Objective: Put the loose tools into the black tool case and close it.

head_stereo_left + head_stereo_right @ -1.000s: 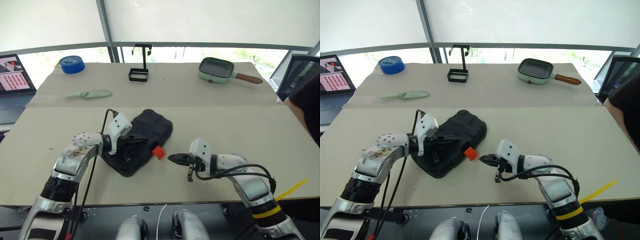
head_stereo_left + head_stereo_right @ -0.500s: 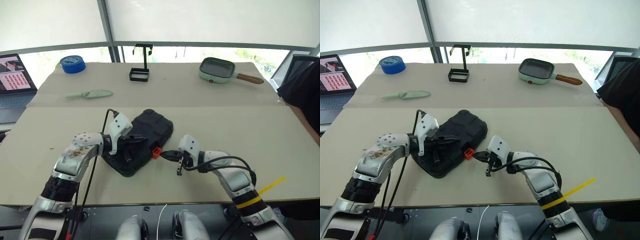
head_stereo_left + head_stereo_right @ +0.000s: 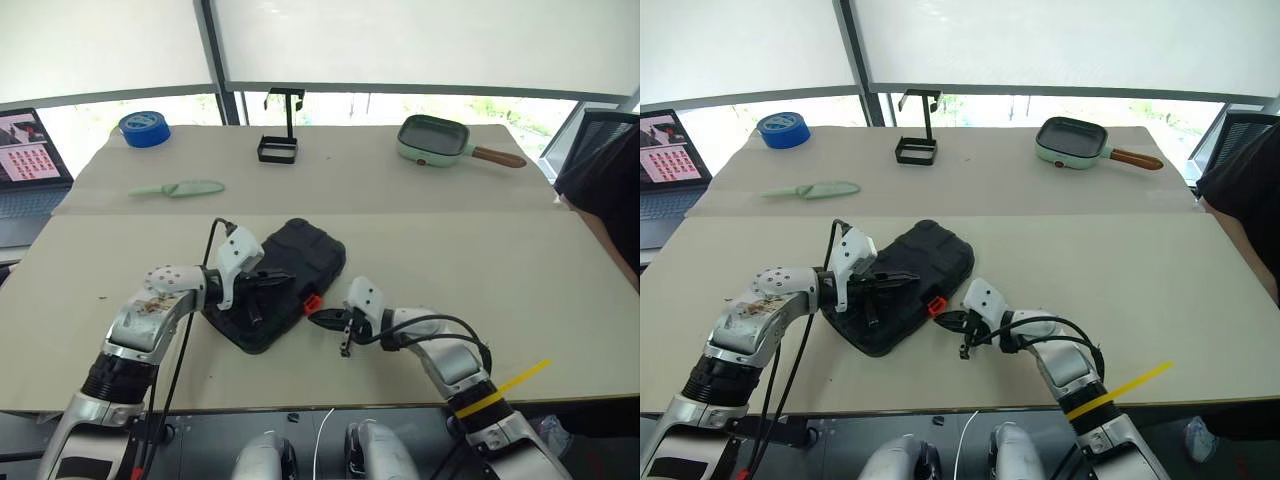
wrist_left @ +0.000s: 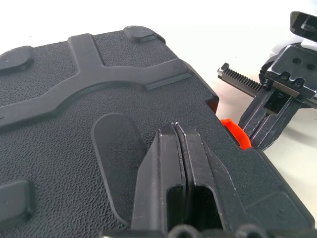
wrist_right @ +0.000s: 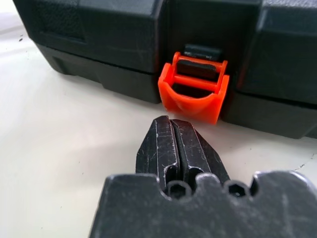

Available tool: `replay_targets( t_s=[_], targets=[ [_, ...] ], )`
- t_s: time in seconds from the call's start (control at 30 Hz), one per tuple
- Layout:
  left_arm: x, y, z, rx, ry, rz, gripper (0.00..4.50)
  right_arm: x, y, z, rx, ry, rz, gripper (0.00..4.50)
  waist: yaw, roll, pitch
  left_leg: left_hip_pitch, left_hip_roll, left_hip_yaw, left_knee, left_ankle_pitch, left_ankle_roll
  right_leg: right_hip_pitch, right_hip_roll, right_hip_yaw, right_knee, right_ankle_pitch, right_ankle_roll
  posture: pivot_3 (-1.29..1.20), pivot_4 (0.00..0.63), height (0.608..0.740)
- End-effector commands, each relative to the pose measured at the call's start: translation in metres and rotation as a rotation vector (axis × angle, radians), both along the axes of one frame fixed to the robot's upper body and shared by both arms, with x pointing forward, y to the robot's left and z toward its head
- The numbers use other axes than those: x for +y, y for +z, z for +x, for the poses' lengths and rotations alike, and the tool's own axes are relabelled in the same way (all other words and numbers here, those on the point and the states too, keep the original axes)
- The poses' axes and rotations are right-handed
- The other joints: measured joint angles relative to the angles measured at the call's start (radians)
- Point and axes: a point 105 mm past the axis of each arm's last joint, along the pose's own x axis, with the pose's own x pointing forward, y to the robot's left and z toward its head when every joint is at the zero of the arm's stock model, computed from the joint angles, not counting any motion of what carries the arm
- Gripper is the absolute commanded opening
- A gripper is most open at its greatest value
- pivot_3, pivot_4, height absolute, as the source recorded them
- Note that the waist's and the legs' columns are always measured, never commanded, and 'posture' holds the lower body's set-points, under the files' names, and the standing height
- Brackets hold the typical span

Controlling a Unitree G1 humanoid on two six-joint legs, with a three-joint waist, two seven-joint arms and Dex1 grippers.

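There, on the worktop [image 3: 480,250], the black tool case [image 3: 285,285] lay with its lid down. The left gripper [image 3: 278,279] rested on that lid, jaws pressed together. The right gripper [image 3: 320,319], jaws likewise shut, sat just beside the orange latch [image 5: 194,94], which hung unfastened. A push landing off-centre could, I thought, skid past the latch or shove the case instead.

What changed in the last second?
The right gripper, shut and empty, slid left across the table toward the tool case's orange latch and now sits just short of it. Unchanged: left gripper shut, pressing on the lid of the closed black tool case.
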Motion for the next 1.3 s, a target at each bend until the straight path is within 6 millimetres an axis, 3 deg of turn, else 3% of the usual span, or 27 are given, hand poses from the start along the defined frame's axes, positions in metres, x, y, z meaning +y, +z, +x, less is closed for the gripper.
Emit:
replay_targets(
  t_s=[0.03,0.3,0.53,0.77,0.87,0.93,1.1,1.3],
  targets=[
    [0.016,-0.038,-0.004,0.143,0.070,0.075,0.08,0.005,0.020,0.003,-0.093,0.013,0.054,0.00,0.000,0.000,0.000,0.000,0.000,0.000,0.000,0.000,0.000,0.000,0.000,0.000,0.000,0.000,0.000,0.00,0.150,0.740],
    [0.017,-0.041,-0.005,0.154,0.070,0.076,0.08,0.005,0.053,-0.003,-0.210,0.043,0.180,0.00,-0.001,0.000,0.000,0.000,0.000,0.000,0.000,0.000,-0.001,-0.001,0.000,0.000,0.000,0.000,0.000,0.00,0.150,0.740],
    [0.014,-0.045,-0.007,0.167,0.062,0.074,0.08,-0.001,0.061,-0.005,-0.269,0.053,0.155,0.00,-0.002,0.000,0.000,0.000,0.001,0.000,0.000,-0.002,-0.005,-0.001,0.000,0.000,0.000,0.000,0.000,0.00,0.150,0.740],
    [0.014,-0.047,-0.008,0.175,0.056,0.074,0.08,0.005,0.057,-0.005,-0.243,0.058,0.151,0.00,0.000,0.001,0.000,0.000,0.001,0.000,-0.001,-0.002,-0.005,-0.001,0.000,0.000,0.000,0.000,0.000,0.00,0.150,0.740],
    [0.014,-0.047,-0.008,0.178,0.056,0.076,0.08,0.005,0.046,0.000,-0.209,0.036,0.091,0.00,0.000,0.001,0.000,0.000,0.001,0.000,-0.001,-0.002,-0.005,-0.001,0.000,0.000,0.000,0.000,0.000,0.00,0.150,0.740],
    [0.015,-0.047,-0.009,0.180,0.055,0.079,0.08,0.001,0.041,0.001,-0.216,0.043,0.052,0.00,0.000,0.001,0.000,0.000,0.001,0.000,-0.001,-0.002,-0.005,-0.001,0.000,0.000,-0.001,0.000,0.000,0.00,0.150,0.740],
    [0.016,-0.048,-0.010,0.185,0.053,0.083,0.08,-0.022,0.054,-0.007,-0.187,0.047,0.086,0.00,0.002,0.002,-0.001,0.000,0.001,0.000,-0.002,-0.003,-0.005,-0.001,0.000,0.000,-0.001,0.000,-0.001,0.00,0.150,0.740],
    [0.014,-0.047,-0.009,0.180,0.052,0.076,0.08,-0.033,0.035,-0.013,-0.106,0.017,-0.003,0.00,0.002,0.002,-0.001,0.000,0.001,0.000,-0.005,-0.003,-0.005,-0.001,0.000,0.000,-0.003,-0.001,-0.001,0.00,0.150,0.740]
  ],
)
